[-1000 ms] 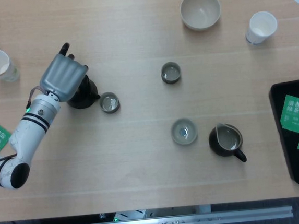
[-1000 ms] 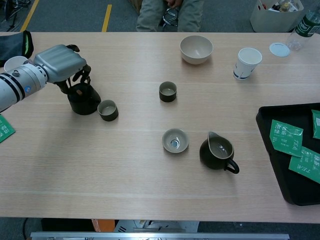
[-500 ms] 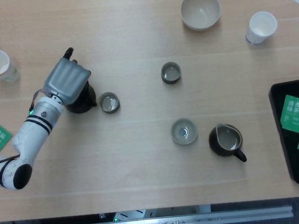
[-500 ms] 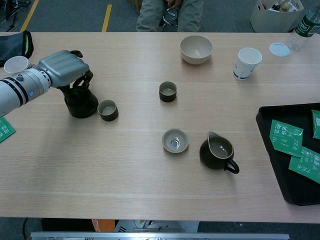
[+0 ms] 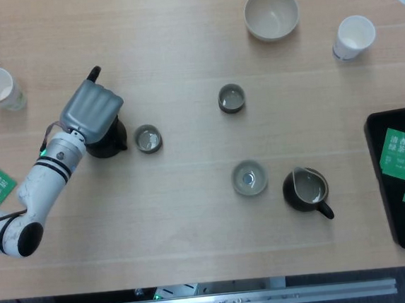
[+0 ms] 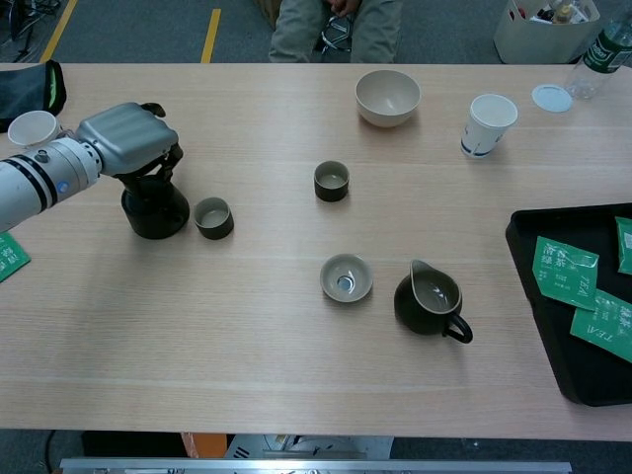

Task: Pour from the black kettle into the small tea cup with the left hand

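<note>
Left hand (image 6: 126, 140) grips black kettle (image 6: 155, 208) beside small tea cup (image 6: 213, 217).

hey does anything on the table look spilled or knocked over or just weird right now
Nothing stands out. No puddle shows on the table, and the black kettle stands upright under the left hand, right beside the small tea cup. The other cups, the bowl and the dark pitcher all sit upright too.
</note>
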Controlling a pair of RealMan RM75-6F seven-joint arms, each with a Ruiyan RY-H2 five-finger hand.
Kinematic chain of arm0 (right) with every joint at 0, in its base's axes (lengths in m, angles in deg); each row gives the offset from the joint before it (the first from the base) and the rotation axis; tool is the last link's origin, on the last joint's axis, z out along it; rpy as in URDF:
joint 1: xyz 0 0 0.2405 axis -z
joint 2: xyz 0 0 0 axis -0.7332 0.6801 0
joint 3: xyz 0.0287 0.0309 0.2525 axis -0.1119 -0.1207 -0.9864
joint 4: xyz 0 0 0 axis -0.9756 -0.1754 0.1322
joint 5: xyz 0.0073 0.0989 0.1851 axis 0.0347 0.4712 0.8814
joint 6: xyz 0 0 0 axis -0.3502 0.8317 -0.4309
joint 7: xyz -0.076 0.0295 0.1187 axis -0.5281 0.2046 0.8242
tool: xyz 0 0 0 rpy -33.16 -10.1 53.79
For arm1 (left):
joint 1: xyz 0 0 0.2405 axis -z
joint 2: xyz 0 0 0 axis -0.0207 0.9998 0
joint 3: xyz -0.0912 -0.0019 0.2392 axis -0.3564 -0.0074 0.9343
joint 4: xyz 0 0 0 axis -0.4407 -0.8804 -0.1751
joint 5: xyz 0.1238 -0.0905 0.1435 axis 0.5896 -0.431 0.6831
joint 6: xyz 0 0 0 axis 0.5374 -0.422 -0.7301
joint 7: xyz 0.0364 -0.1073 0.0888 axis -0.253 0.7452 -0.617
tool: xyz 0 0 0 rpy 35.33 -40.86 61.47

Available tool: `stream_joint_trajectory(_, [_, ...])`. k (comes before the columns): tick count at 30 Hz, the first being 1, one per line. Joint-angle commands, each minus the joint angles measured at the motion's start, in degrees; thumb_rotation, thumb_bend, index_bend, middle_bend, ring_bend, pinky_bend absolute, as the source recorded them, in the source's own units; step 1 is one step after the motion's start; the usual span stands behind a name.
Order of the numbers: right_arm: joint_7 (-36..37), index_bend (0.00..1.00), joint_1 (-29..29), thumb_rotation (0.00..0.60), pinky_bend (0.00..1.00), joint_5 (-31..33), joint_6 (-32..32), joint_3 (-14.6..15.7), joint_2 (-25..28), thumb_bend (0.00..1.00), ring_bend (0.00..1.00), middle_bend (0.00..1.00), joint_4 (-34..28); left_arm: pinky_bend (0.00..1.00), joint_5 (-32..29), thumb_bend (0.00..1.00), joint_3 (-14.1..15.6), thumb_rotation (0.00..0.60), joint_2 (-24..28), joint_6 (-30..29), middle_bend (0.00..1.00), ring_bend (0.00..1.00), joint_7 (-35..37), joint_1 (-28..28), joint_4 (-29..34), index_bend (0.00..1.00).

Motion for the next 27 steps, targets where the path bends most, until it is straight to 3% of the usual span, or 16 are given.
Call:
stream_joint_trajectory(1, [0.00,0.33,0.01,0.600,0.24,0.00,-0.02,0.01,-0.02,0.14,0.22,0.33,-0.01,0.11,0.11,0.22,0.17,0.600,0.29,-0.09,0.73,0.51,-0.17,0.00,0.19,0.63])
stream_joint_trajectory(27, [-1.39,0.33,-0.41,0.600,0.24,-0.34,-0.36,-0.23,0.50,0.14,0.22,0.33,-1.51,0.11,-4.45,0.22,2.57,0.596,4.34,0.26,0.77,0.54,-4.87,0.19,4.25,0.73])
